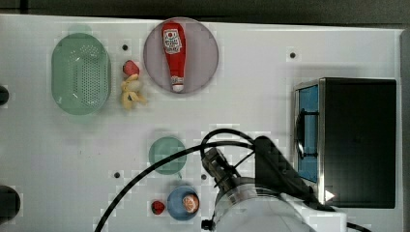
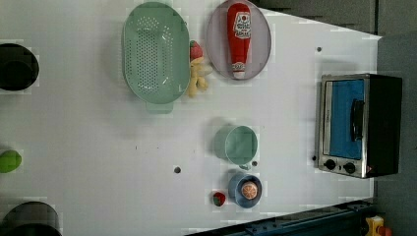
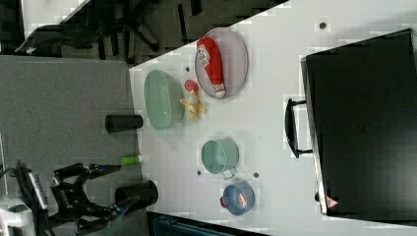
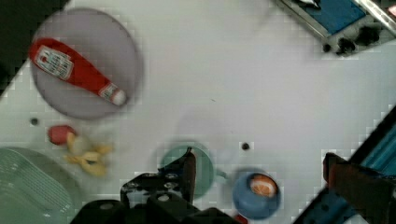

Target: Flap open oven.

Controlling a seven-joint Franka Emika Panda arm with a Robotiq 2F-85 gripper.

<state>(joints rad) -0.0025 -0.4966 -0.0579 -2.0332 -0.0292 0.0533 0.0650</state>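
oven (image 1: 358, 142) first: it sits at the top view's right edge of the white worktop (image 1: 251, 96), a boxy unit with a black top and silver frame. its blue-tinted door (image 2: 346, 118) is shut, flat against the frame, with the black bar handle (image 2: 357, 119) across it; in the right view the handle (image 3: 291, 128) stands out from the front toward the rest of the worktop. 2 black knobs (image 2: 339, 166) sit in a row beside the door.

the arm comes in from the top view's lower edge, its dark wrist and cables lying just off the oven's front. the tool (image 4: 257, 172) is released, its fingers spread wide with nothing between them, hanging above the worktop over the cup and bowl, well apart from the oven handle.

a round grey plate (image 1: 203, 63) near the top view's upper edge carries a red ketchup bottle (image 1: 174, 53) lying on its side. to the top view's left of it are a small red fruit (image 1: 130, 67) and a yellow peeled banana toy (image 1: 131, 93), then a green perforated colander (image 1: 81, 73). nearer the arm stands a green cup (image 1: 167, 154), and below it in the top view a blue bowl (image 1: 179, 205) holding an orange piece (image 1: 190, 203), with a small red strawberry-like item (image 1: 158, 207) just beside the bowl.
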